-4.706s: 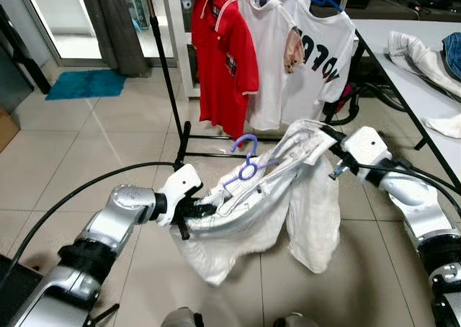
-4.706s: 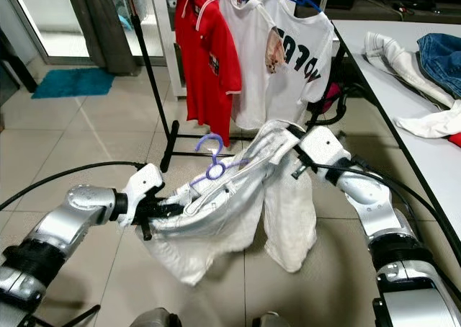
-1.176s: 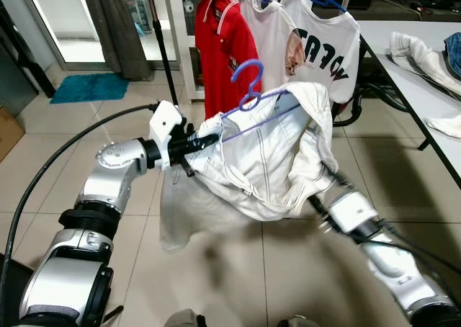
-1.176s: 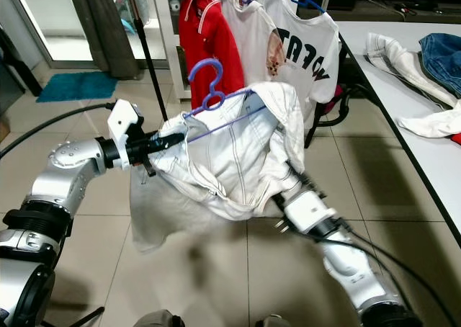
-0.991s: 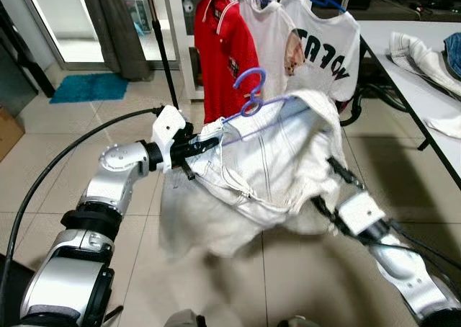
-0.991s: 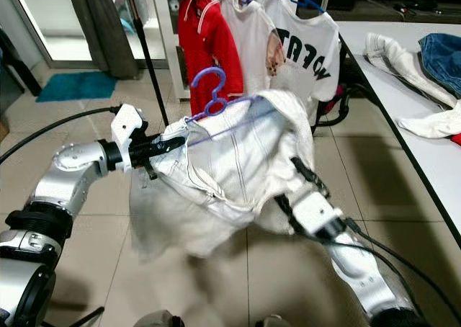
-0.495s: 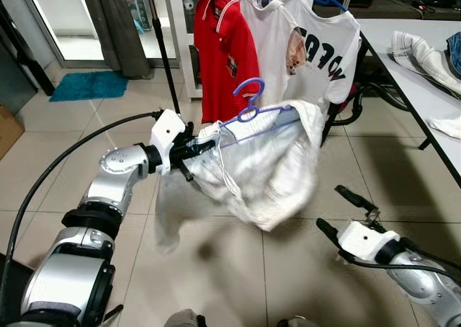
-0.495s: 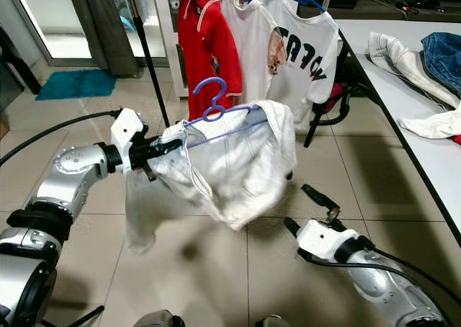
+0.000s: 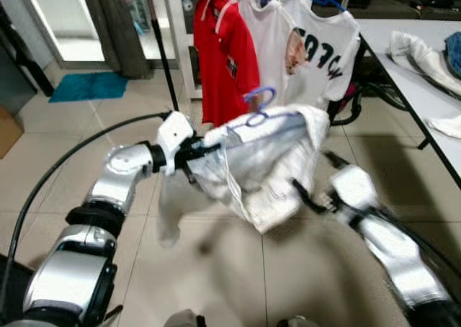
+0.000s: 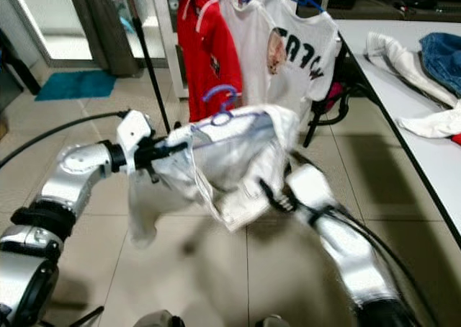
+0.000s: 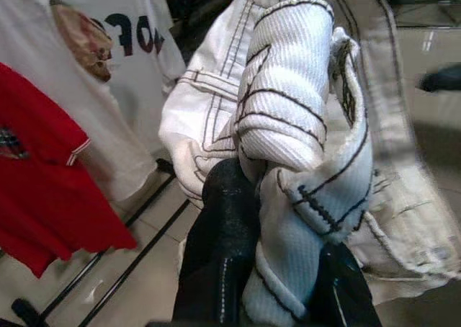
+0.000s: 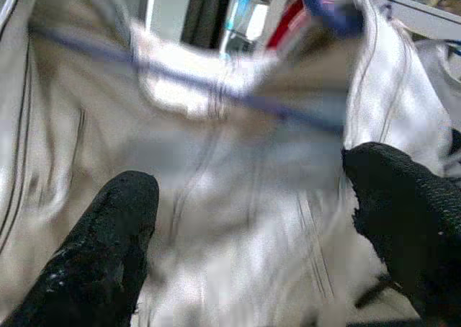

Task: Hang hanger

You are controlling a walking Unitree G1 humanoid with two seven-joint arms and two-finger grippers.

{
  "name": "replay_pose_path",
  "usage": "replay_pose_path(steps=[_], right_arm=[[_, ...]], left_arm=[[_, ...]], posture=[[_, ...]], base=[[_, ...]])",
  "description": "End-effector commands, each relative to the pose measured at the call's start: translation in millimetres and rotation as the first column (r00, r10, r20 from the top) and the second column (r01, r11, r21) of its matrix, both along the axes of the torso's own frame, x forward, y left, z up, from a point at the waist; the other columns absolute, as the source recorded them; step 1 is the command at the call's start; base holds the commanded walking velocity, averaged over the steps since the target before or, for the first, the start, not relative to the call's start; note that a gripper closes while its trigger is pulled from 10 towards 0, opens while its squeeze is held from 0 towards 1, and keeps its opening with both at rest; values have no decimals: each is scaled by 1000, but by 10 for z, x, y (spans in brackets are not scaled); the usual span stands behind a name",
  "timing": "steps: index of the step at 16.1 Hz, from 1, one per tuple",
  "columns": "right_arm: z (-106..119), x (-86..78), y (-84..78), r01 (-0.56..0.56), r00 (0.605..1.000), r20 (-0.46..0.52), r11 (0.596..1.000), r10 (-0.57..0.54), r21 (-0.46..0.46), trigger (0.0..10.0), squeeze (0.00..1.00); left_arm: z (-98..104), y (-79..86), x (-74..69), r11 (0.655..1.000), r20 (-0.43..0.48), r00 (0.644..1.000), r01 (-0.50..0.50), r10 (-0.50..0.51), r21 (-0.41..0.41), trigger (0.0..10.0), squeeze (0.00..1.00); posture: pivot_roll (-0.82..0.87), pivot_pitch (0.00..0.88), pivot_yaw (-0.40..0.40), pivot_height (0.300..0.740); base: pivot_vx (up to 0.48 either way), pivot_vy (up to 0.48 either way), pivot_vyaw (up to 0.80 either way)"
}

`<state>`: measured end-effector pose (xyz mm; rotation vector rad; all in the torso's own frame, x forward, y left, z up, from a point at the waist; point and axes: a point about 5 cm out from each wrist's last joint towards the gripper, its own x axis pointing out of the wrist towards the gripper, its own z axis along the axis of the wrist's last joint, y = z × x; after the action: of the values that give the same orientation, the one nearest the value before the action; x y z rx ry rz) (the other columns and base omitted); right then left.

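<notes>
Before the clothes rack (image 9: 162, 50), the left hand (image 9: 193, 153) is clamped on a white jacket (image 9: 263, 161) draped over a purple hanger (image 9: 258, 104); the right hand (image 12: 248, 219), fingers apart, faces the jacket.

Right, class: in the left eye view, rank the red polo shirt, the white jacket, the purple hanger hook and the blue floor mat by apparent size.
1. white jacket, which is nearer
2. red polo shirt
3. blue floor mat
4. purple hanger hook
</notes>
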<state>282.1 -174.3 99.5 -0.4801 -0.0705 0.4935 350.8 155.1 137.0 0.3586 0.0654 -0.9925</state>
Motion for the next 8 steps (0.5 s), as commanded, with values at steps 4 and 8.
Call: replay_pose_path(steps=[4,8], right_arm=[[335,205,-27,28,1000,-3,995,-29,-98,9843,0],[489,303,-98,90,995,-30,986,-95,-138,1608,0]], left_arm=[[79,63,-45,999,71,997,33,-36,39,0,0],[76,70,-102,998,84,995,53,-56,42,0,0]], posture=[[-19,0,47,740],[-17,0,42,740]], base=[[0,0,0],[0,0,0]])
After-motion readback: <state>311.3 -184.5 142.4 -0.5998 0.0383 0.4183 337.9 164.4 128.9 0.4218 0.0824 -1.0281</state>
